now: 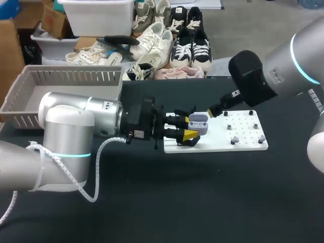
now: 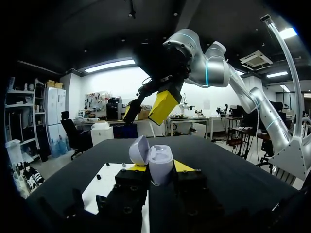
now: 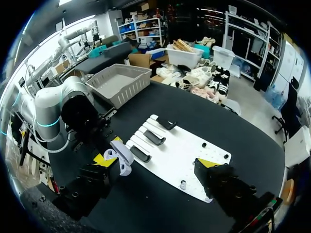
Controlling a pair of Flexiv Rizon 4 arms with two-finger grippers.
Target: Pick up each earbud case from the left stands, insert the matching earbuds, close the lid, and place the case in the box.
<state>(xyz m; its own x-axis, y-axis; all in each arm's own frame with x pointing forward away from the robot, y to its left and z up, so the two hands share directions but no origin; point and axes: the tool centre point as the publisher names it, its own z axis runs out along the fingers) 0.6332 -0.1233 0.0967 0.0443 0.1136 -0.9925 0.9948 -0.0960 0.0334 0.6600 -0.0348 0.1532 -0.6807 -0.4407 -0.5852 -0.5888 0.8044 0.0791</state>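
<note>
Pinching left gripper (image 2: 160, 167): clamps pale lilac plastic earbud case (image 2: 161, 159), lid open
Right gripper (image 3: 155, 161): fingers spread, near case
White flat pegged board (image 1: 243, 143): beneath both

Bare bench (image 1: 202, 202) lies in front of the white board (image 1: 245, 146). Over the board's left end, the left hand (image 1: 190, 126) gripping the case (image 1: 198, 121) and the right hand (image 1: 217, 113) crowd together.

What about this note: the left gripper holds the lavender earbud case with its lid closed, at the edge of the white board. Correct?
Not quite: the lid is open, not closed. The left wrist view shows the lavender earbud case with its lid flipped back. The rest stands: the left gripper holds it at the edge of the white board.
</note>
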